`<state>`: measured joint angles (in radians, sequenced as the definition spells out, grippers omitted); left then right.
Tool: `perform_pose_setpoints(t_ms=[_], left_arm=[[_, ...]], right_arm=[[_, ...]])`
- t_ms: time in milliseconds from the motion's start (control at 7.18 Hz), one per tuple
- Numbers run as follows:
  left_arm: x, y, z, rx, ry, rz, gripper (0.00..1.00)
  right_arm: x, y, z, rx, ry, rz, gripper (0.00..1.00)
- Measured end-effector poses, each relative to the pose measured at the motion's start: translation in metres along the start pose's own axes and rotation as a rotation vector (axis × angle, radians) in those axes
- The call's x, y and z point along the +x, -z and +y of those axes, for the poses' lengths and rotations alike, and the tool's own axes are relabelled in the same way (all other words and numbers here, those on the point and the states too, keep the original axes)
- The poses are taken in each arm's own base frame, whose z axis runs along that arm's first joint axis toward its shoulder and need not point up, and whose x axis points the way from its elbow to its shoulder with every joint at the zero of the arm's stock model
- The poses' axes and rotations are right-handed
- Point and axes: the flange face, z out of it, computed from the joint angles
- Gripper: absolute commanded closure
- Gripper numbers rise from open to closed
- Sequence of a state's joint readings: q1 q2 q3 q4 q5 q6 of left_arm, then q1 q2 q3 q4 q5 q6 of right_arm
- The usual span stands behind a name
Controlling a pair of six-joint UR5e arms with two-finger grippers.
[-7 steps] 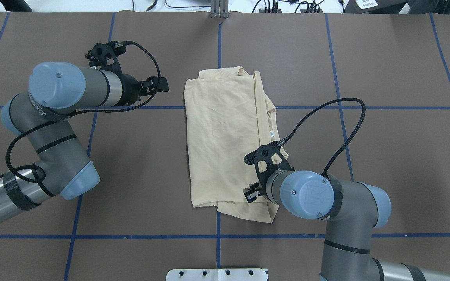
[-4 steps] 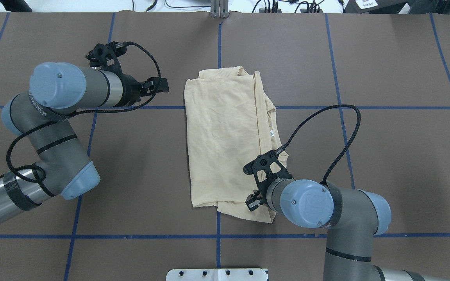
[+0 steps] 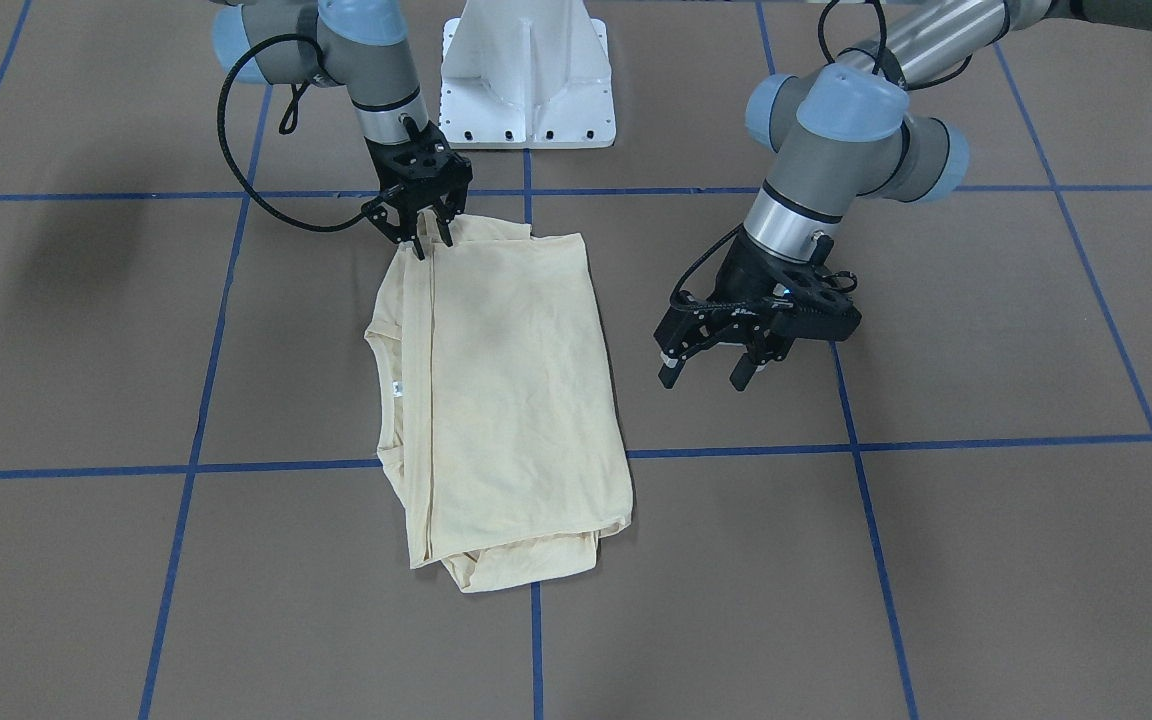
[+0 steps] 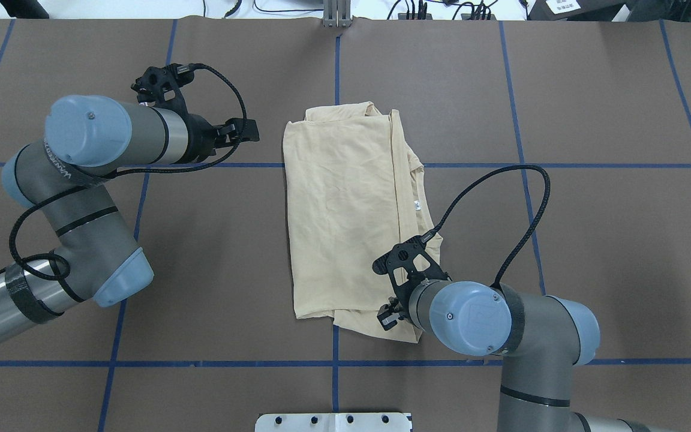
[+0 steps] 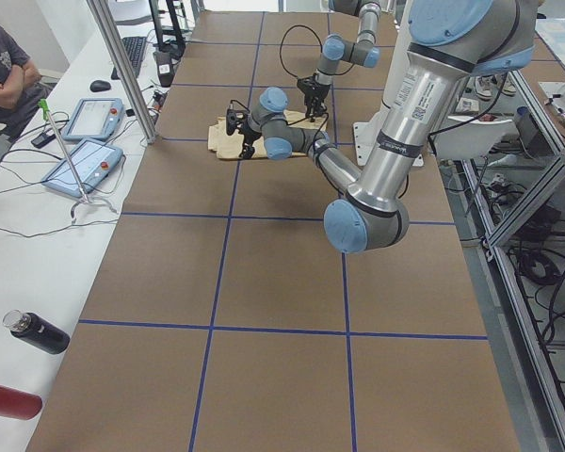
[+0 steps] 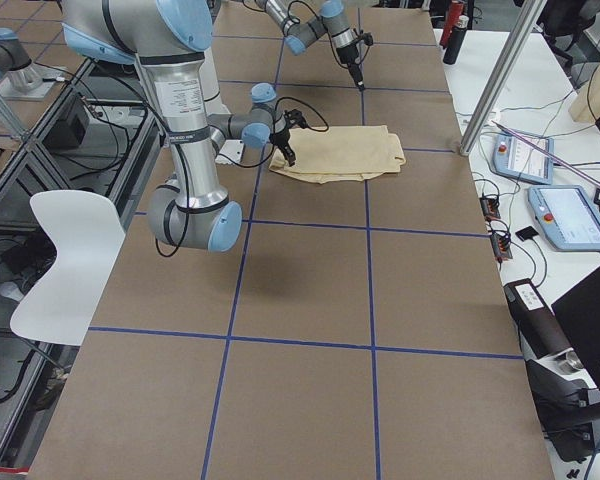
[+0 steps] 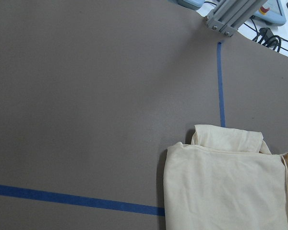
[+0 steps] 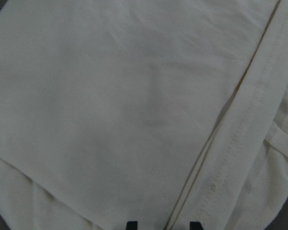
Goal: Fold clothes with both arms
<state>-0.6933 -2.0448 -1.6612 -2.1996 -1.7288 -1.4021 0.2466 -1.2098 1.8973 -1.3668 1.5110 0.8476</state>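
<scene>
Seen from overhead, the left arm (image 4: 81,228) bends in from the left edge. Its wrist points across the counter (image 4: 561,90) towards the middle. The left hand (image 3: 704,375) hangs above bare brown surface, just beside the shirt's long left edge and clear of it. Its two fingers are spread wide and hold nothing. The left wrist camera shows none of its own fingers, only counter, blue tape lines (image 4: 621,165) and the far corner of the cloth.

The shirt (image 4: 345,210) lies at the counter's centre, folded into a long cream-yellow rectangle. It runs away from the robot and straddles the central tape line. A straight folded edge runs down it lengthwise, nearer its right side. The neckline sits at that right edge, where the small white neck tag (image 4: 416,206) shows. No print faces up. Layers bunch out slightly at both short ends.

Further right, the right arm (image 4: 537,336) reaches in from the lower right. The right hand (image 3: 433,246) points down onto the shirt's near right corner, at the end closest to the white pedestal base (image 3: 526,70). Its fingers stand apart with their tips down at the cloth. In the right wrist view cloth fills the frame, and the two black fingertips (image 8: 131,225) show separated on either side of a stitched hem. They are not closed on the fabric.
</scene>
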Motion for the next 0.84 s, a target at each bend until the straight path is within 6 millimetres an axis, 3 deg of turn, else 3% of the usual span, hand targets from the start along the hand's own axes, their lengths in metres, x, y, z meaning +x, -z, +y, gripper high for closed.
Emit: perform_pose_setpoints(t_ms=[278,418,835], left_arm=[[0.0001,-0.0002,0.0005,-0.001,0.001,-0.001,0.00],[0.0001,-0.0003,0.0008,-0.001,0.001,-0.001,0.00],[0.0009,-0.0002,0.0008,-0.001,0.005,0.000,0.00]], right_arm=[[0.0020,0.0003,-0.0010,0.001,0.010,0.001,0.92],[0.0025,0.0009,-0.0010,0.001,0.012,0.001,1.00],[0.0092,0.0031,0.0003,0.001,0.010,0.005,1.00]])
